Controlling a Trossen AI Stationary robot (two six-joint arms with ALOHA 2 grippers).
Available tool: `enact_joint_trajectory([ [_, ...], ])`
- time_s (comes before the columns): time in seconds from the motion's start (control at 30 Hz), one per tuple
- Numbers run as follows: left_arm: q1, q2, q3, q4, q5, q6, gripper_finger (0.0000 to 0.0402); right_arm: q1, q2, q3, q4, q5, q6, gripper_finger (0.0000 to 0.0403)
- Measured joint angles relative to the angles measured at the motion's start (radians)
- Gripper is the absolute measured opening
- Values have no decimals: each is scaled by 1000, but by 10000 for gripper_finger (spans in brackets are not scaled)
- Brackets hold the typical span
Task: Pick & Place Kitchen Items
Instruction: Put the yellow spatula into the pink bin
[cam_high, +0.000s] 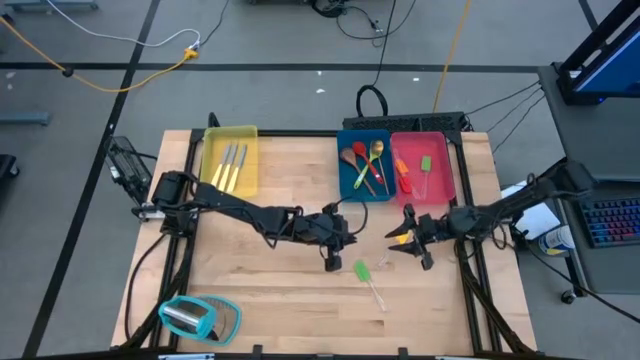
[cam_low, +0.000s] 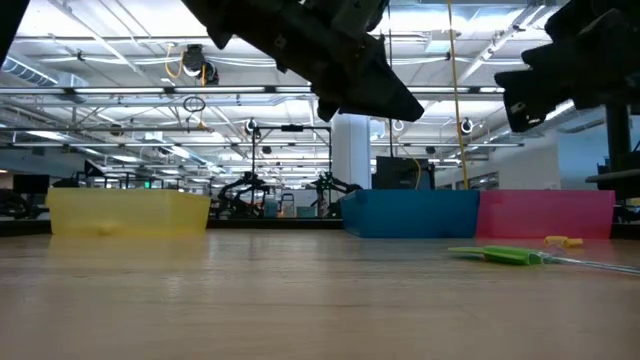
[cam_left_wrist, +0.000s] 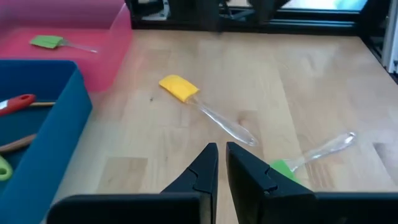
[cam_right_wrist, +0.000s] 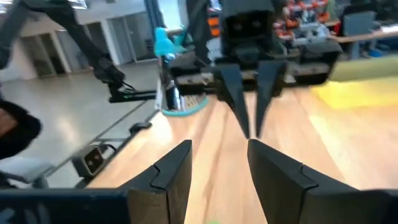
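A yellow-headed spatula (cam_left_wrist: 177, 88) with a clear handle lies flat on the table in front of the pink tray; in the high view (cam_high: 398, 236) it shows just below my right gripper. A green-headed spatula (cam_high: 364, 272) with a clear handle lies flat nearer the front edge and also shows in the left wrist view (cam_left_wrist: 283, 168). My left gripper (cam_high: 333, 260) hovers shut and empty at the table's middle, just left of the green spatula. My right gripper (cam_high: 408, 240) is open and empty, raised above the yellow spatula, facing my left gripper (cam_right_wrist: 249, 124).
Along the far edge stand a yellow tray (cam_high: 215, 165) with silver cutlery, a blue tray (cam_high: 345, 185) with wooden, gold and red spoons, and a pink tray (cam_high: 448, 180) with red and green spatulas. A teal-and-clear rounded object (cam_high: 200, 318) sits at the near left corner.
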Motion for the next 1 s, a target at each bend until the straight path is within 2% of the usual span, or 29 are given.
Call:
enact_joint_trajectory([
  [0.27, -9, 0, 0, -5, -1, 6, 36, 96, 249, 146, -37, 51, -51, 149],
  [0.4, -9, 0, 0, -10, -2, 3, 36, 115, 325, 246, -306, 53, -64, 152],
  [0.57, -9, 0, 0, -24, -1, 2, 35, 117, 352, 349, -568, 58, -49, 153],
  [0.73, -9, 0, 0, -25, -2, 3, 35, 116, 334, 407, -703, 59, -118, 154],
  [0.87, -9, 0, 0, -26, -4, 4, 35, 98, 333, 407, -817, 110, -128, 168],
  [1.0, -9, 0, 0, -27, -4, 5, 35, 69, 333, 396, -939, 105, -77, 193],
])
